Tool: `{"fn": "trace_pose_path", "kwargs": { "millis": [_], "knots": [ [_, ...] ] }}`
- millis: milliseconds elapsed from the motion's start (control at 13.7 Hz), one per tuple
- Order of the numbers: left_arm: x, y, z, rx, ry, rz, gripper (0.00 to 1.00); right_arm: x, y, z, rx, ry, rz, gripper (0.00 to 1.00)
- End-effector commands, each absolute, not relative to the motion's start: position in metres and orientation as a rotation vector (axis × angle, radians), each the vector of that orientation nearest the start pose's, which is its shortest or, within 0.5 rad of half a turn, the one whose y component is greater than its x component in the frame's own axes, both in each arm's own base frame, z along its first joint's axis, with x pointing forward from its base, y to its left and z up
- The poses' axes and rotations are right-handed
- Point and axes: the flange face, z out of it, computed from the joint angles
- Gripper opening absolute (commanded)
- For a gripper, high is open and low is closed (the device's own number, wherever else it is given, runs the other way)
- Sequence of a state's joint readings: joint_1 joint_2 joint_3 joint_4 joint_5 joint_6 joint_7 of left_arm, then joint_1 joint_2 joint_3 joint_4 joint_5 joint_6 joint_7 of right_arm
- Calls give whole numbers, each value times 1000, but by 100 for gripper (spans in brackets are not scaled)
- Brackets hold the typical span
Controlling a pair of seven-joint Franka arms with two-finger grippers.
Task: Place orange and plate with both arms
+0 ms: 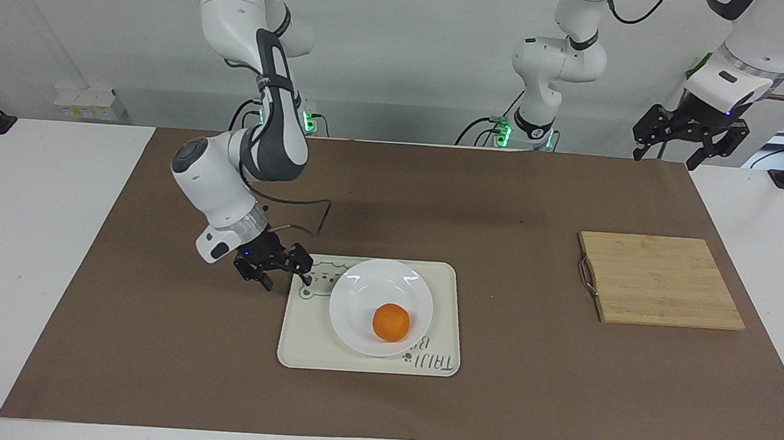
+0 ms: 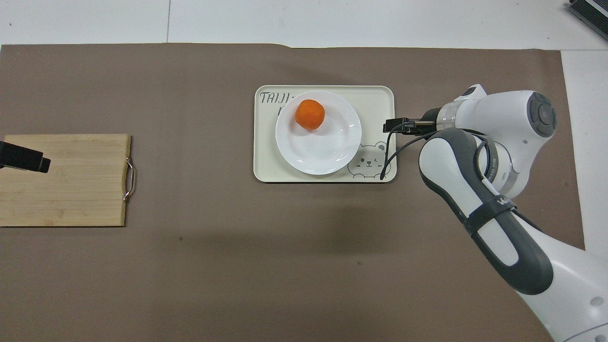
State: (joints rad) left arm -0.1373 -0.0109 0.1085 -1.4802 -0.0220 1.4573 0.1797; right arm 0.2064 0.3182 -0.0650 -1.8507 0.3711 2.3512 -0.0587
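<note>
Facing view: white plate (image 1: 381,306) sits on cream tray (image 1: 302,347) w/ bear drawing, mid-table on brown mat (image 1: 153,341). Orange (image 1: 391,321) lies in the plate, on the part farther from the robots. Right gripper (image 1: 286,275) hangs low over the tray's edge toward the right arm's end, just beside the plate but apart from it; fingers spread, nothing in them. Left gripper (image 1: 665,156) is up in the air over the mat's corner at the left arm's end, near the robots, fingers spread & empty; left arm waits. Bamboo cutting board (image 1: 660,280) w/ metal handle lies flat toward the left arm's end, well apart from the tray. Overhead view: plate (image 2: 327,152) covers less than half of the tray (image 2: 266,161); lettering shows at one tray corner, bear face at another. Orange (image 2: 309,114) rests in the plate's half farther from the robots, clear of the rim. Right gripper (image 2: 392,126) pts at the plate from the tray's edge, not touching it; cable loops under it across the tray. Left gripper (image 2: 23,159) shows only as a dark tip over the cutting board (image 2: 76,190); can't tell its finger state from this angle.
</note>
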Motion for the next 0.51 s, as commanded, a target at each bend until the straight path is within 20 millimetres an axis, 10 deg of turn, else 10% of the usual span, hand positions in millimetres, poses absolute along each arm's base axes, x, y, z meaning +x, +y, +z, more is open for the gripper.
{"fn": "trace_pose_path", "kwargs": {
  "millis": [0,438],
  "knots": [
    [535,-15,666,-3142,324,27,100,621,93,411,-3002,26,-196,100],
    [535,-15,667,-3142,324,25,100,569,52,509,-3083,54,-9,100]
  ]
}}
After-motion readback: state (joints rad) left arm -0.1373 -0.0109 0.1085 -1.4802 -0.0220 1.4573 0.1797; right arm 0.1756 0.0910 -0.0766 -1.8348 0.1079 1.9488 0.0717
